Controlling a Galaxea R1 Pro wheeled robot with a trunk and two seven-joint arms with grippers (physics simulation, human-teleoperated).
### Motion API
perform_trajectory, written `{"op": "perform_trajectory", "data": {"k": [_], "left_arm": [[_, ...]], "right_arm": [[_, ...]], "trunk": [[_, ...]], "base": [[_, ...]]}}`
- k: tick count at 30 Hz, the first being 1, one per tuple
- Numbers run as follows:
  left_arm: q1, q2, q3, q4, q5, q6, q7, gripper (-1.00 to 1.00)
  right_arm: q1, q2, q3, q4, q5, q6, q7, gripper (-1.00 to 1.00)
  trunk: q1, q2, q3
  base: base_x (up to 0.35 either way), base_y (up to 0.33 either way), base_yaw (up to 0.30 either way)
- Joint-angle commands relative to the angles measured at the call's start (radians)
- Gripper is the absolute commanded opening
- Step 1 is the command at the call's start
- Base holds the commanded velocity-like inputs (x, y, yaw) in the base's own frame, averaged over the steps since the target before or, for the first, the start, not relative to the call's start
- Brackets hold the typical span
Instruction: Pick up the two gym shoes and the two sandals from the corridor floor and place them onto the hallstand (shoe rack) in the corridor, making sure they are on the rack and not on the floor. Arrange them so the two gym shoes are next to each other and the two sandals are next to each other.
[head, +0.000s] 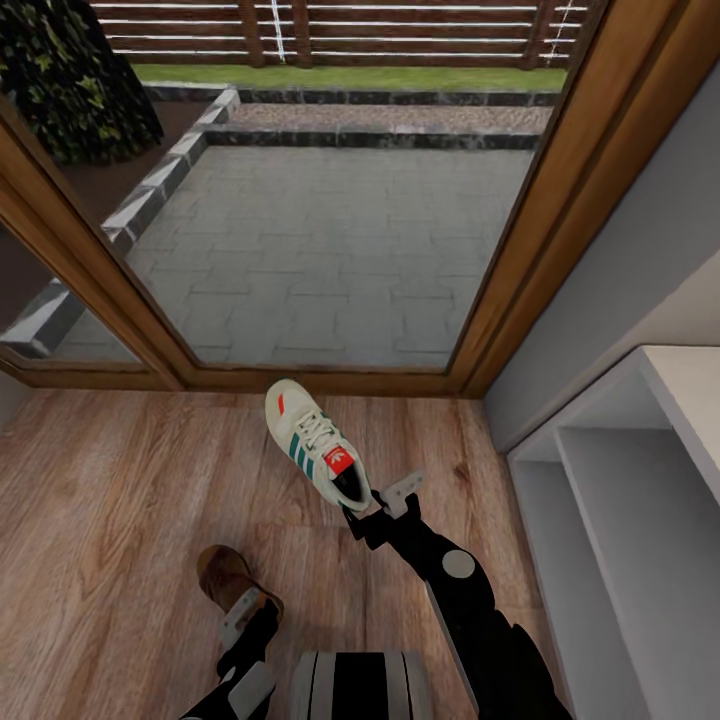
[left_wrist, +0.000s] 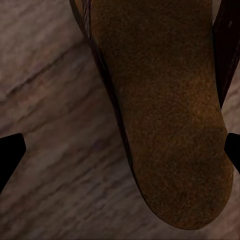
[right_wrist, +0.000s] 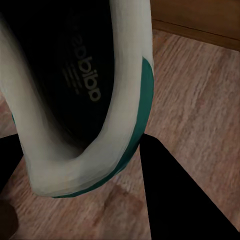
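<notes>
Held by the right hand above the wood-grain plank floor (head: 120, 480), a cream-white lace-up gym shoe (head: 312, 440) with green side stripes and a red-orange tongue label points its rounded toe toward the glazed door's brown wooden frame (head: 300, 380). The right hand (head: 378, 507) sits at the shoe's heel; in the right wrist view the padded white collar with its green band (right_wrist: 132, 100) curves between the two dark fingers (right_wrist: 180, 200), both outside the shoe. Nearer the robot, a dark brown sandal (head: 228, 578) rests on the floor under the left hand (head: 245, 610), whose fingers stand apart on either side of the suede-like tan footbed (left_wrist: 170, 125). The light-grey hallstand (head: 640, 520) with flat top and open shelves stands along the right wall.
</notes>
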Motion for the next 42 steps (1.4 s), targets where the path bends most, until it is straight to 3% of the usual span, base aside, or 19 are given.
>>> {"op": "perform_trajectory", "data": {"k": [1, 22, 27, 42], "left_arm": [[0.000, 0.000, -0.006, -0.001, 0.007, -0.003, 0.004, 1.00], [0.000, 0.000, -0.006, -0.001, 0.007, -0.003, 0.004, 1.00], [0.000, 0.000, -0.007, -0.003, 0.007, -0.003, 0.004, 1.00], [0.000, 0.000, -0.007, -0.004, 0.007, -0.003, 0.004, 1.00]], "right_arm": [[-0.001, 0.000, -0.001, -0.002, 0.008, 0.005, 0.007, -1.00], [-0.001, 0.000, -0.001, -0.002, 0.009, 0.005, 0.007, -1.00], [-0.001, 0.000, -0.001, -0.002, 0.008, 0.005, 0.007, -1.00], [-0.001, 0.000, -0.001, -0.002, 0.008, 0.005, 0.006, -1.00]], "trunk": [[0.000, 0.000, -0.001], [0.000, 0.000, -0.001], [0.002, -0.001, -0.021], [0.003, -0.002, -0.025]], "base": [[0.000, 0.000, 0.000], [0.000, 0.000, -0.074], [0.000, 0.000, -0.001], [0.000, 0.000, 0.000]]}}
